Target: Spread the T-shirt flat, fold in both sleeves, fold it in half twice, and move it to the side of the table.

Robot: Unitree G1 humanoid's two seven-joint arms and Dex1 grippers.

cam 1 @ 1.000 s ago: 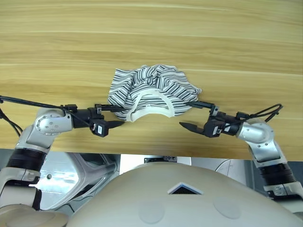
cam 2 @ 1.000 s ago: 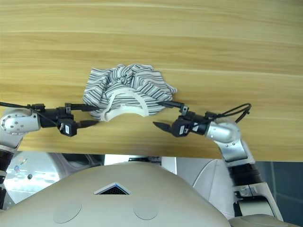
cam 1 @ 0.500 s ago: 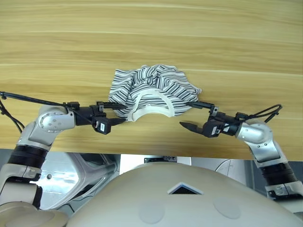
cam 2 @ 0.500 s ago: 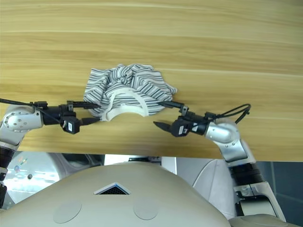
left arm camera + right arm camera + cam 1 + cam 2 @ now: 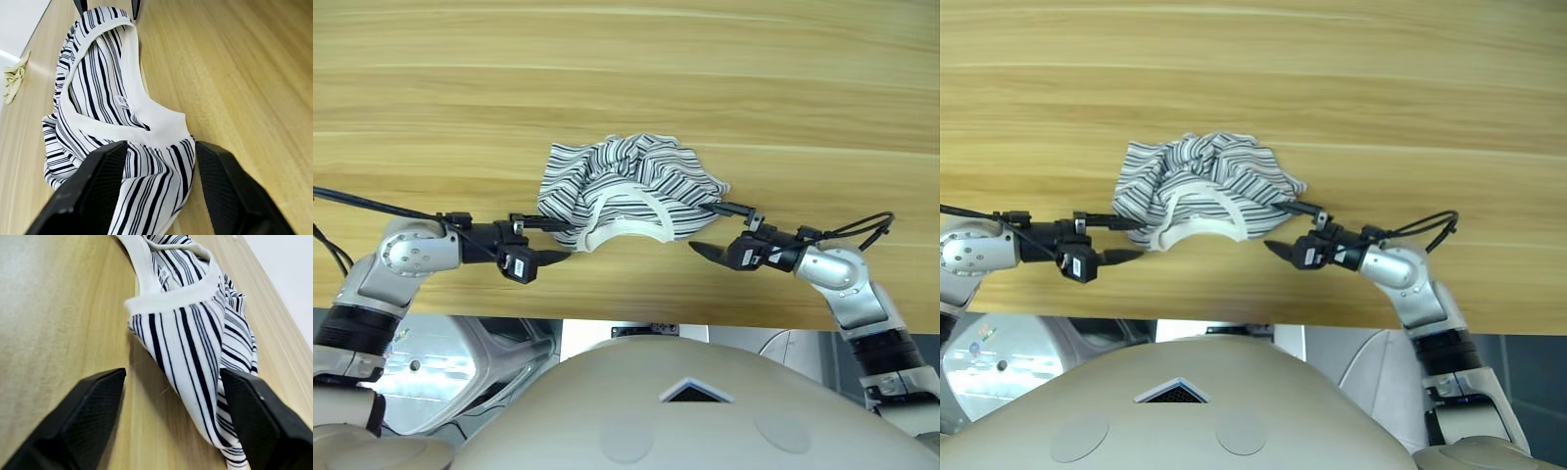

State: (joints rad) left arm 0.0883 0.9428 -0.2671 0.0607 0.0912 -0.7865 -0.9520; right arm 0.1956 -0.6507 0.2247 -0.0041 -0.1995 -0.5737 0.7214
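The T-shirt (image 5: pixel 626 186) lies in a crumpled heap on the surface (image 5: pixel 626 59), midway along the near edge and a little back from it. Its white collar (image 5: pixel 607 235) faces that edge. The heap runs slightly longer along the near edge than away from it. No sleeve or hem can be told apart.

The shirt sits directly between the two hands, which point inward at it from opposite ends of that long axis. The left hand (image 5: pixel 568 241) is partly open at the heap's left end, beside the collar. Its wrist view shows striped cloth reaching in between the fingers (image 5: pixel 98 186), with nothing pinched. The right hand (image 5: pixel 698 227) is also partly open at the right end. One finger lies against the cloth and the other is over bare wood, and a fold of shirt edge runs between the fingers (image 5: pixel 254 416). Neither arm is clearly the nearer.

The task looks to be at its start, the shirt not yet spread. The coming move likely needs both hands to close on these opposite edges and draw apart along the near edge.
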